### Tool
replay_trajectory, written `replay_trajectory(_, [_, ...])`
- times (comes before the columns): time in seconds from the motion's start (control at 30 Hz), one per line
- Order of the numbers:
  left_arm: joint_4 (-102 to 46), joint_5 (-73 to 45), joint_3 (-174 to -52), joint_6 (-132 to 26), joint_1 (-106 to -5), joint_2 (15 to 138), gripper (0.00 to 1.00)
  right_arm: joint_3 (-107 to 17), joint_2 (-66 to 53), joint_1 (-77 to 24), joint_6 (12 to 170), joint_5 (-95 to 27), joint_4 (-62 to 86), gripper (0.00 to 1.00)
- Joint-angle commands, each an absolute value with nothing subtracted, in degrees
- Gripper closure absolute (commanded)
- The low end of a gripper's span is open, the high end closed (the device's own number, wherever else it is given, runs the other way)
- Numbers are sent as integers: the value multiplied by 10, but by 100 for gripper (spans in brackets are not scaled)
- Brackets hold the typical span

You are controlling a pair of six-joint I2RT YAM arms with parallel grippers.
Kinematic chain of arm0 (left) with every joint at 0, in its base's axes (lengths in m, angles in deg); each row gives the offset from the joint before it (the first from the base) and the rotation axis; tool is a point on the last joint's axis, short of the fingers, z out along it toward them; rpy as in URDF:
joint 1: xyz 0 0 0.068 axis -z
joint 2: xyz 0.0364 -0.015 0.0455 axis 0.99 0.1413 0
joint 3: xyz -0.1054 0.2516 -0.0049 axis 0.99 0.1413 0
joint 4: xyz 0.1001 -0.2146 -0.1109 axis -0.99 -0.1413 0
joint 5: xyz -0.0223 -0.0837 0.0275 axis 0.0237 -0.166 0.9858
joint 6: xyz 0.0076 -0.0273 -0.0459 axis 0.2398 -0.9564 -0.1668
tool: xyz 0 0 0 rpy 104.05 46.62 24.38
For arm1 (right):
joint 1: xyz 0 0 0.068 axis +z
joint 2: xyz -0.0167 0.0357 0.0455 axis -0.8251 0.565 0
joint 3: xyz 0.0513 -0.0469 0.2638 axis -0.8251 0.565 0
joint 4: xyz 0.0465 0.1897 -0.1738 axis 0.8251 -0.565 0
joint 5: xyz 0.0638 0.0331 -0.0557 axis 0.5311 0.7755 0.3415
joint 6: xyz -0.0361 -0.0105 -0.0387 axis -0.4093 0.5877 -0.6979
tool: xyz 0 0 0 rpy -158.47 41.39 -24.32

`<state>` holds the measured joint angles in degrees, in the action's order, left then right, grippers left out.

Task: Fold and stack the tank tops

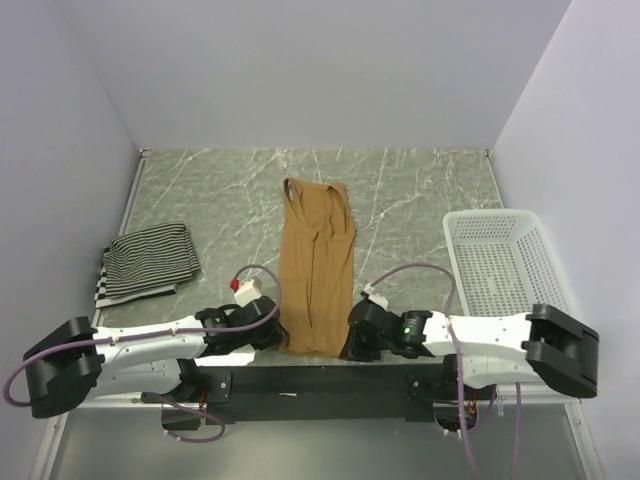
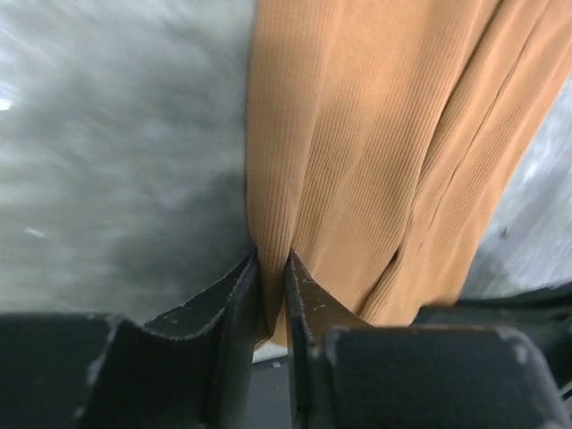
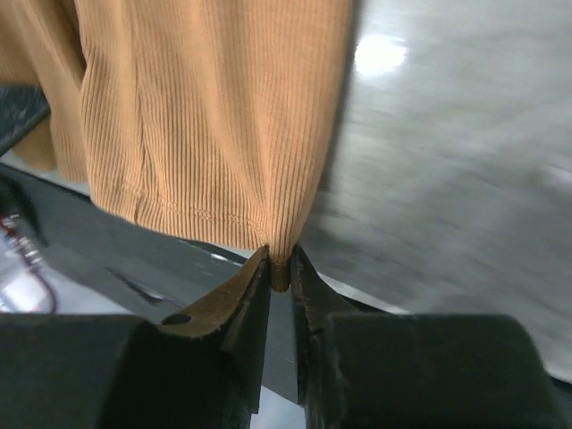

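Left tool [image 2: 273, 273] and right tool [image 3: 281, 266] each pinch the tan tank top [image 1: 318, 265] by its hem; the striped tank top [image 1: 150, 260] lies outside the basket [image 1: 490, 214].

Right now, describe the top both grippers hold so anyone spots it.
On the grey marble table, look mid-table, between the striped top at left and the white basket. The long tan-brown tank top lies there, the only plain, unstriped garment.
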<state>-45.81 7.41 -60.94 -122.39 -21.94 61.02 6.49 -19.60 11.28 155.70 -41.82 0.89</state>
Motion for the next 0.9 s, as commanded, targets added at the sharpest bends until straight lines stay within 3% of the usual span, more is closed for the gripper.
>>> replay_trajectory(0.0, [-493, 53, -615, -1246, -177, 647, 76, 83, -257, 108, 1556, -471, -93, 79])
replay_trajectory(0.07, [-501, 60, -624, -1256, -159, 657, 75, 90, -300, 102, 1554, -479, -125, 79])
replay_trajectory(0.13, [-516, 65, -632, -1259, -156, 655, 62, 92, -328, 100, 1551, -483, -139, 76])
replay_trajectory(0.2, [-535, 70, -632, -1258, -156, 636, 52, 89, -336, 100, 1545, -491, -158, 67])
replay_trajectory(0.3, [-559, 69, -630, -1261, -155, 601, 46, 77, -334, 99, 1538, -502, -172, 56])
replay_trajectory(0.87, [-546, 16, -569, -1277, -155, 604, 58, 102, -307, 89, 1551, -493, -96, 55])
